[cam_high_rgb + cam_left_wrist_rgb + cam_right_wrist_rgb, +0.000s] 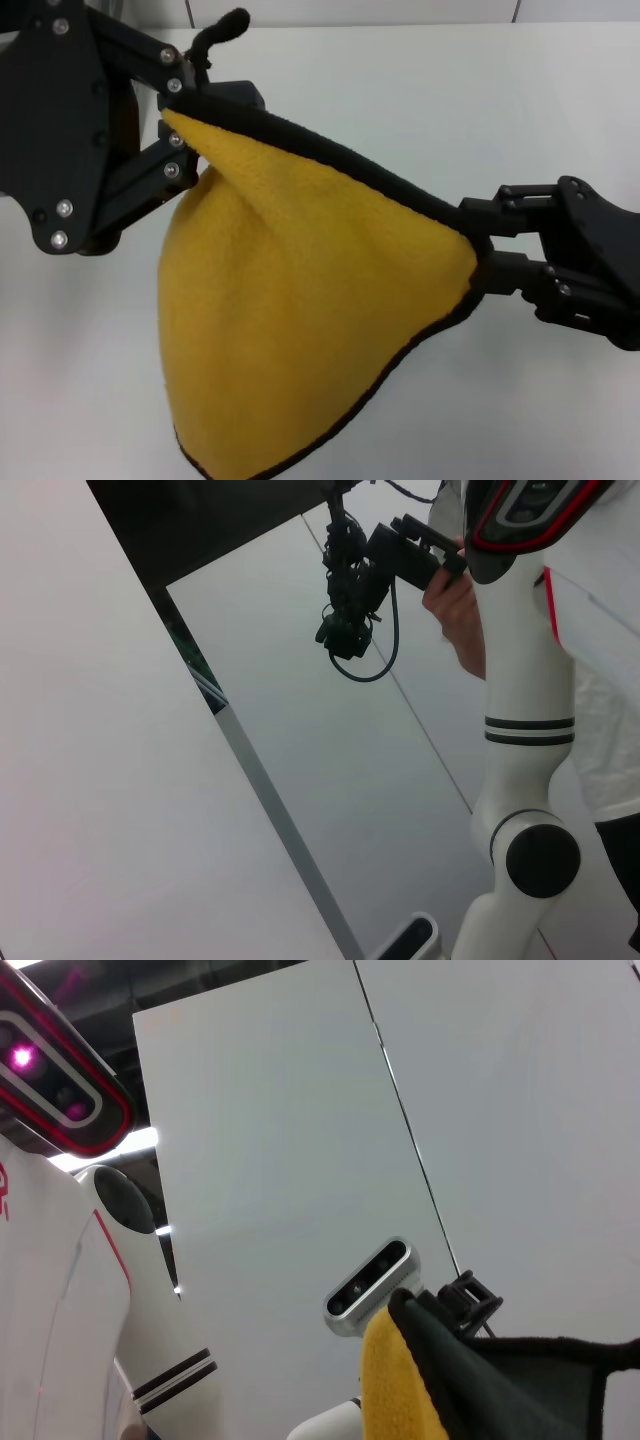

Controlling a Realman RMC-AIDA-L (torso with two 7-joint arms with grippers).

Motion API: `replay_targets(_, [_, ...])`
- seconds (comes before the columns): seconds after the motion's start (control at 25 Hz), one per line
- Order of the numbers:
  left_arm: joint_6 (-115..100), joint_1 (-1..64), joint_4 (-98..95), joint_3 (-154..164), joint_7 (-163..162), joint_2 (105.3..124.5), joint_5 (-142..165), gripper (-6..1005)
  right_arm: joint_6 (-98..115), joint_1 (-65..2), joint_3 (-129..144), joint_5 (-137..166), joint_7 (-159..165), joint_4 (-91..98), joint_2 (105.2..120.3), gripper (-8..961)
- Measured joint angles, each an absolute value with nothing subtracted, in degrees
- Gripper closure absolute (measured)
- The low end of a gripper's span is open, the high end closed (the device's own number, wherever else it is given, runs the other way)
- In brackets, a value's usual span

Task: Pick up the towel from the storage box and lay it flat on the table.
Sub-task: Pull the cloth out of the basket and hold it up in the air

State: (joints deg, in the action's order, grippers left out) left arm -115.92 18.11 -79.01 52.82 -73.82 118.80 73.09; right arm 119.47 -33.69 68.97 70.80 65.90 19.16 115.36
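Note:
The yellow fleecy towel (290,310) with black edging hangs in the air above the white table (450,100), stretched between my two grippers. My left gripper (172,118) is shut on its upper left corner. My right gripper (478,262) is part open at its right corner, lower down. The top edge runs taut and slanted between them, and the rest sags to a rounded point near the bottom of the head view. A fold of the towel (395,1385) also shows in the right wrist view. The storage box is out of view.
The left wrist view shows my white body (525,730) and a person's hand holding a black camera rig (365,575) in front of grey wall panels. The right wrist view shows my head and shoulder (60,1260) and a silver wrist camera (368,1278).

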Motion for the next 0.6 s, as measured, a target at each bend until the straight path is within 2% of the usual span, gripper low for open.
replay_targets(0.6, [-115.89, 18.07, -79.01, 52.01, -73.73, 118.57, 70.48, 969, 118.86, -34.15, 69.12, 73.56, 66.07, 19.04, 115.43, 714])
